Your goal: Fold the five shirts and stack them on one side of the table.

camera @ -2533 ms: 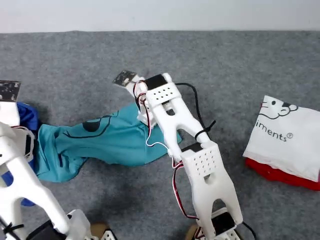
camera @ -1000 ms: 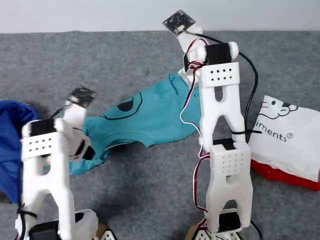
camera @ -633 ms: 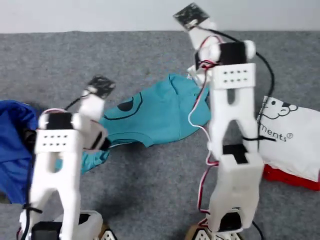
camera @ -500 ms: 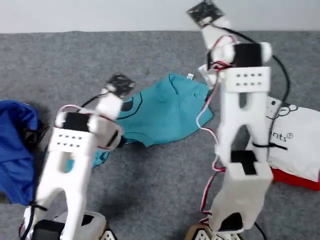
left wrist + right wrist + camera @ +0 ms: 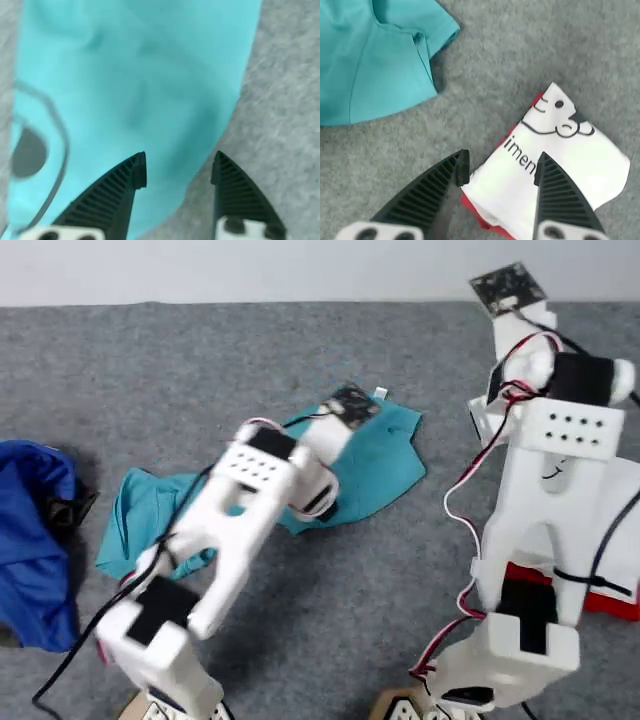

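A teal shirt (image 5: 385, 455) lies crumpled and spread across the middle of the grey table, one part trailing toward the left (image 5: 140, 515). My left gripper (image 5: 177, 167) hovers open just above the teal shirt (image 5: 130, 85), near its edge, with nothing between its fingers. My right gripper (image 5: 501, 167) stands open over the table beside a folded white printed shirt (image 5: 560, 160) that rests on a red shirt (image 5: 480, 214). The teal shirt's corner (image 5: 375, 60) lies farther off. A blue shirt (image 5: 35, 540) is bunched at the table's left edge.
The left arm (image 5: 250, 490) stretches diagonally over the teal shirt's middle. The right arm (image 5: 550, 470) stands tall at the right and covers most of the white shirt; a strip of red shirt (image 5: 605, 602) shows beside it. Bare grey carpet (image 5: 380, 590) lies in front.
The right arm dragged the teal shirt toward the right, let it go and swung on to the white shirt. The left arm came from the blue shirt across over the teal one.
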Robot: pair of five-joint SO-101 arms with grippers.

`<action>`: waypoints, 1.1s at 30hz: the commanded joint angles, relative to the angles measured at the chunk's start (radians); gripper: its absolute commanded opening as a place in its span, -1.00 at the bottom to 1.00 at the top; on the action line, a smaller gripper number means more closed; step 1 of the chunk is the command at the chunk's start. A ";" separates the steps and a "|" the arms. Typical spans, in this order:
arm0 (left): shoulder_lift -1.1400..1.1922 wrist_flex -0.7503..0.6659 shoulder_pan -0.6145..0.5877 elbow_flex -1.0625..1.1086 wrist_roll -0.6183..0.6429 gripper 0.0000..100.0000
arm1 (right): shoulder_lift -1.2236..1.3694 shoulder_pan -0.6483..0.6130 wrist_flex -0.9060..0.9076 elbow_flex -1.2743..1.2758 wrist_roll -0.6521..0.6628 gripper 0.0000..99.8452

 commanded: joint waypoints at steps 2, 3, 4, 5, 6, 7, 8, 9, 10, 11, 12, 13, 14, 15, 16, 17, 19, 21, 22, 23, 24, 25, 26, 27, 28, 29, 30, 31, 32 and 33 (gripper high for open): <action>0.133 0.078 0.015 -0.127 -0.041 -0.64 | -0.059 0.033 0.039 0.012 -0.014 -0.57; 0.149 0.109 -0.003 -0.156 -0.063 -0.71 | -0.059 0.039 0.039 0.015 -0.014 -0.57; 0.157 0.144 -0.025 -0.183 -0.083 -0.81 | -0.058 0.041 0.039 0.017 -0.014 -0.57; 0.155 0.184 -0.049 -0.214 -0.098 -0.91 | -0.054 0.044 0.039 0.017 -0.014 -0.57; 0.150 0.222 -0.077 -0.242 -0.109 -0.99 | -0.053 0.048 0.039 0.017 -0.014 -0.57; 0.143 0.267 -0.106 -0.271 -0.114 -0.99 | -0.053 0.051 0.039 0.017 -0.014 -0.57; 0.132 0.305 -0.140 -0.295 -0.117 -0.99 | -0.051 0.053 0.038 0.017 -0.014 -0.57; 0.120 0.338 -0.173 -0.317 -0.118 -0.99 | -0.050 0.053 0.038 0.018 -0.014 -0.57; 0.107 0.364 -0.207 -0.335 -0.124 -0.99 | -0.050 0.053 0.038 0.018 -0.014 -0.57; 0.094 0.385 -0.244 -0.346 -0.144 -0.99 | -0.050 0.053 0.038 0.018 -0.014 -0.57; 0.078 0.405 -0.276 -0.352 -0.175 -0.99 | -0.050 0.050 0.038 0.018 -0.014 -0.57; 0.063 0.423 -0.308 -0.355 -0.203 -0.99 | -0.050 0.050 0.038 0.018 -0.014 -0.57; 0.051 0.437 -0.341 -0.355 -0.227 -0.99 | -0.050 0.050 0.038 0.018 -0.015 -0.57; 0.040 0.450 -0.371 -0.355 -0.245 -0.99 | -0.050 0.048 0.038 0.018 -0.015 -0.57; 0.031 0.457 -0.400 -0.355 -0.261 -0.99 | -0.050 0.048 0.038 0.018 -0.015 -0.57; 0.025 0.460 -0.427 -0.355 -0.270 -0.99 | -0.050 0.048 0.038 0.018 -0.015 -0.57; 0.021 0.462 -0.466 -0.358 -0.275 -0.99 | -0.050 0.048 0.038 0.018 -0.015 -0.57; 0.021 0.462 -0.486 -0.360 -0.275 -0.93 | -0.050 0.048 0.038 0.018 -0.015 -0.57; 0.015 0.457 -0.491 -0.360 -0.273 -0.87 | -0.050 0.048 0.038 0.018 -0.015 -0.57; 0.014 0.457 -0.493 -0.364 -0.272 -0.81 | -0.050 0.048 0.038 0.018 -0.015 -0.57; 0.014 0.462 -0.491 -0.383 -0.262 -0.75 | -0.050 0.048 0.038 0.018 -0.015 -0.57; 0.014 0.463 -0.488 -0.407 -0.232 -0.70 | -0.050 0.048 0.038 0.018 -0.015 -0.57; 0.014 0.466 -0.483 -0.432 -0.201 -0.66 | -0.050 0.048 0.038 0.018 -0.015 -0.57; 0.014 0.477 -0.477 -0.464 -0.181 -0.63 | -0.050 0.048 0.038 0.018 -0.015 -0.57; 0.014 0.494 -0.463 -0.496 -0.178 -0.61 | -0.050 0.048 0.039 0.018 -0.015 -0.57; 0.014 0.516 -0.446 -0.527 -0.178 -0.61 | -0.050 0.048 0.039 0.018 -0.015 -0.57; 0.014 0.539 -0.422 -0.555 -0.178 -0.61 | -0.050 0.048 0.039 0.018 -0.015 -0.57; 0.014 0.554 -0.393 -0.570 -0.178 -0.61 | -0.050 0.048 0.039 0.018 -0.015 -0.57; 0.012 0.554 -0.362 -0.568 -0.175 -0.61 | -0.050 0.048 0.039 0.018 -0.015 -0.57; 0.002 0.554 -0.333 -0.558 -0.175 -0.61 | -0.050 0.048 0.039 0.018 -0.015 -0.57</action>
